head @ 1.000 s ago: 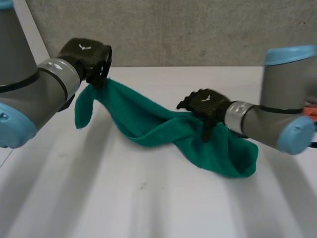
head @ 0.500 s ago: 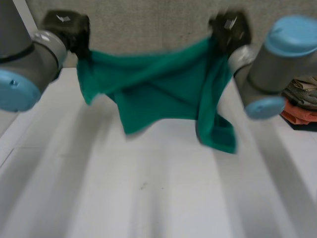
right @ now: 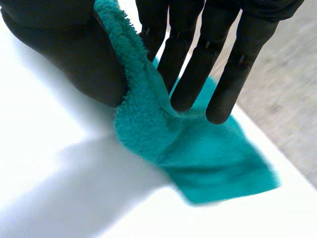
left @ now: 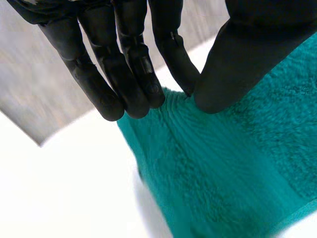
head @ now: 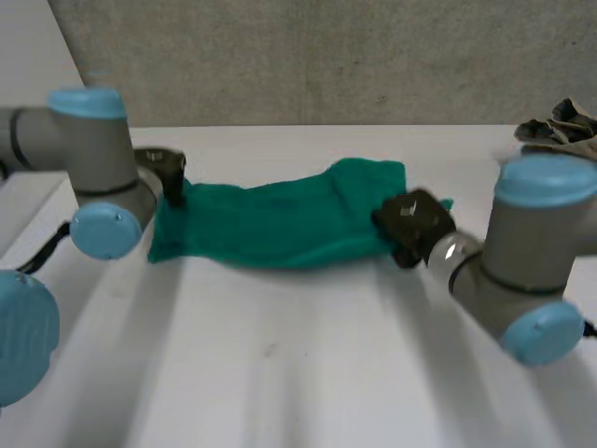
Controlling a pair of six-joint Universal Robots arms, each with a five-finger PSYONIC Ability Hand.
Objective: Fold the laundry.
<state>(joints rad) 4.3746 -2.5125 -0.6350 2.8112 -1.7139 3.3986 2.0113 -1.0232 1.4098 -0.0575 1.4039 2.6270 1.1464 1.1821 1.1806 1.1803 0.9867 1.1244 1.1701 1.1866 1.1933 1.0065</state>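
One green towel (head: 280, 222) lies as a long band toward the far side of the white table (head: 308, 373). I judge it's held by both ends so it stays stretched flat, ready for a fold. My left hand (head: 166, 173) pinches the towel's left end between thumb and fingers. My right hand (head: 413, 222) grips the right end the same way, with cloth bunched against its thumb, and both hands are a little above the tabletop. Count: one towel, two hands, one table, and one heap of other laundry (head: 557, 128) at the far right corner, well apart from the towel.
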